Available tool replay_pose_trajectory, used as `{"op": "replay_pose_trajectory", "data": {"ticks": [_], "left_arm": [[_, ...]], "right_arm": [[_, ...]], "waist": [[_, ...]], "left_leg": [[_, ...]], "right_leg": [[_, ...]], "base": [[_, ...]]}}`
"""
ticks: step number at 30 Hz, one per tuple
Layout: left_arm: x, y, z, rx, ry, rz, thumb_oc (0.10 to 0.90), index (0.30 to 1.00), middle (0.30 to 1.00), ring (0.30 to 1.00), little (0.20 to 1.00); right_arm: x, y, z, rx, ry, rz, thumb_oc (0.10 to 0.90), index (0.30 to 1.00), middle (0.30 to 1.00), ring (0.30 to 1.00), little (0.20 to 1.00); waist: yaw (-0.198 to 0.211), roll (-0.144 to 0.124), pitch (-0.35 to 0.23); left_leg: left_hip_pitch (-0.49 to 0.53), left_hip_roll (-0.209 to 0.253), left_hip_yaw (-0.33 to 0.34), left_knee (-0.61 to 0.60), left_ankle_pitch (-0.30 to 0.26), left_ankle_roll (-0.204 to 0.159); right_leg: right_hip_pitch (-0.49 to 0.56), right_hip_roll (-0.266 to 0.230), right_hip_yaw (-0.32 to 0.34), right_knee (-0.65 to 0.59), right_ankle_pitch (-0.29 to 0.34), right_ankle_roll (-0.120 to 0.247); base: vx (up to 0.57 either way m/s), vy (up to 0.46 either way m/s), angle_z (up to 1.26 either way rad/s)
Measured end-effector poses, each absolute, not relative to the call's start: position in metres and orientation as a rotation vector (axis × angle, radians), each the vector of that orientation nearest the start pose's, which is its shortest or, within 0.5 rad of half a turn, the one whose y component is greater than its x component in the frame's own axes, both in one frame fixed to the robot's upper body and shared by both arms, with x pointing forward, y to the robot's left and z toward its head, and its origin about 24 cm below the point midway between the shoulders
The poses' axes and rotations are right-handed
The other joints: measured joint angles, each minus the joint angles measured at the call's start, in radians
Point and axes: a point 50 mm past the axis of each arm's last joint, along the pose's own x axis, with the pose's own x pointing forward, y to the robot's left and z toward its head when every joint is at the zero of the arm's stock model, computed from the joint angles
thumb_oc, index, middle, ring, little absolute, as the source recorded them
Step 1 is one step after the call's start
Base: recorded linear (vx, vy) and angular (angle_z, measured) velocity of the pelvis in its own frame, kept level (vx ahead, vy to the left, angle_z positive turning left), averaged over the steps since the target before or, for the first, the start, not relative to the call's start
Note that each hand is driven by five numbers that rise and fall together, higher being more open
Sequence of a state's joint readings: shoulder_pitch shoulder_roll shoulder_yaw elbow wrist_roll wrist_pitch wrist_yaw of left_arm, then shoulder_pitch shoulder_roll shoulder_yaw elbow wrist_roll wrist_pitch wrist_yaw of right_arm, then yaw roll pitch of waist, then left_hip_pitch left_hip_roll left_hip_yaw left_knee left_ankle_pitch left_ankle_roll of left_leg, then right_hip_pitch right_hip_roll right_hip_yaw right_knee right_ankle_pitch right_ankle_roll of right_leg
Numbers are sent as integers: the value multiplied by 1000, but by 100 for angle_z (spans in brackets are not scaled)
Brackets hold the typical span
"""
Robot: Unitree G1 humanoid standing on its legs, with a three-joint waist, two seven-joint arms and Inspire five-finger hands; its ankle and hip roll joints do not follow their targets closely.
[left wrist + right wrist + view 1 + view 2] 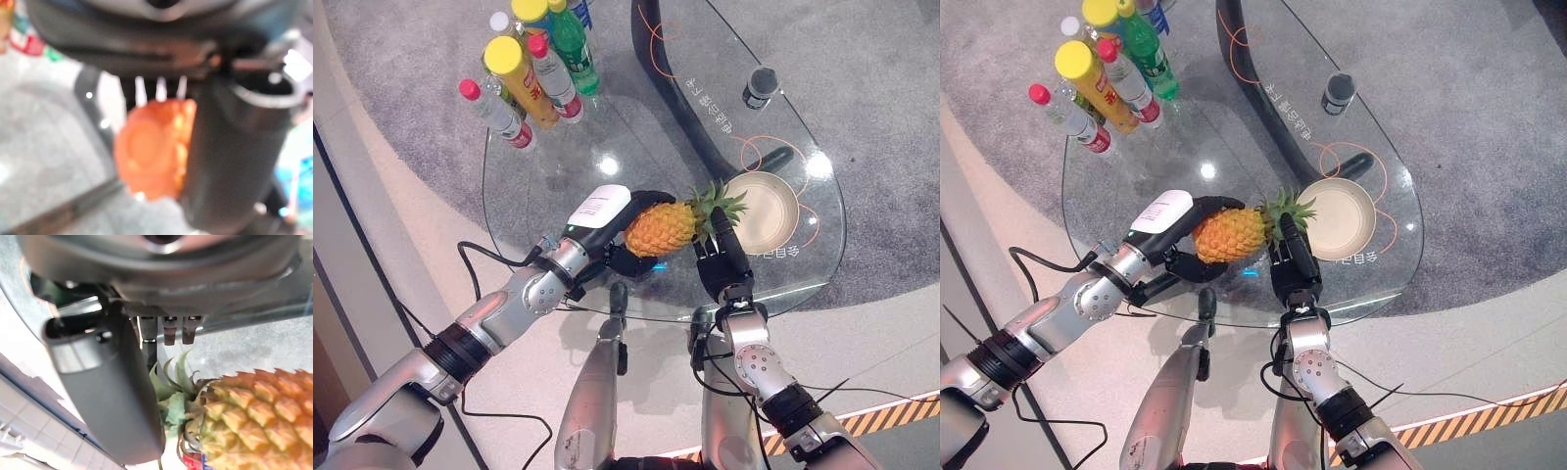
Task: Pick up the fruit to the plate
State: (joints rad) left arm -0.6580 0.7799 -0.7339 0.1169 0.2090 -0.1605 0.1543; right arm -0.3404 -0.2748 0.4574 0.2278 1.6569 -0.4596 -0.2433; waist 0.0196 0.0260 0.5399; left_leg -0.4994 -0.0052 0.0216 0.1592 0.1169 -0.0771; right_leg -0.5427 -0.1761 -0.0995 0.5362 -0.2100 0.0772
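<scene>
Glass table [558, 166] over grey carpet [411, 88]; left hand [607, 220] grasps pineapple [661, 227], right hand [720, 259] open beside plate [766, 211].

a glass desk [558, 166] stood over grey carpet [401, 88]. a cluster of bottles [533, 69] crowded its far left corner, with red, yellow and white caps, one bottle green. a small dark cylinder [760, 86] sat well apart, near the far right edge.
</scene>
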Motion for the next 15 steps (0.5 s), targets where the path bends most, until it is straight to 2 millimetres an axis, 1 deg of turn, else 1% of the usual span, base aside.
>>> {"op": "replay_pose_trajectory", "data": {"ticks": [5,12,13,14,15], "left_arm": [[325,128,151,1120,-495,-527,100,300,300,300,200],[328,129,155,1102,-473,-547,100,300,300,300,200],[328,129,155,1100,-472,-547,100,300,300,300,200],[328,129,155,1100,-470,-547,100,300,300,300,200],[328,129,154,1100,-469,-546,100,300,300,300,200]], "right_arm": [[308,-132,55,1258,95,-165,800,900,900,900,900],[308,-129,58,1213,72,-191,800,900,900,900,900],[309,-129,59,1209,73,-195,427,580,580,580,527],[309,-129,59,1197,71,-196,169,359,359,359,269],[309,-129,60,1188,68,-195,100,300,300,300,200]], "waist": [[-1,0,0],[-1,0,0],[-1,0,0],[-2,0,0],[-2,0,0]], "left_leg": [[-5,0,0,2,0,0],[-5,0,0,4,0,0],[-5,0,0,5,0,0],[-5,0,0,5,0,0],[-5,0,0,5,0,0]], "right_leg": [[-3,0,0,-2,2,0],[-2,0,1,-1,3,0],[-2,0,1,-1,4,0],[-3,0,1,-1,4,0],[-3,0,1,-1,5,0]], "base": [[0,0,0],[0,0,0],[0,0,0],[0,0,0],[0,0,0]]}}
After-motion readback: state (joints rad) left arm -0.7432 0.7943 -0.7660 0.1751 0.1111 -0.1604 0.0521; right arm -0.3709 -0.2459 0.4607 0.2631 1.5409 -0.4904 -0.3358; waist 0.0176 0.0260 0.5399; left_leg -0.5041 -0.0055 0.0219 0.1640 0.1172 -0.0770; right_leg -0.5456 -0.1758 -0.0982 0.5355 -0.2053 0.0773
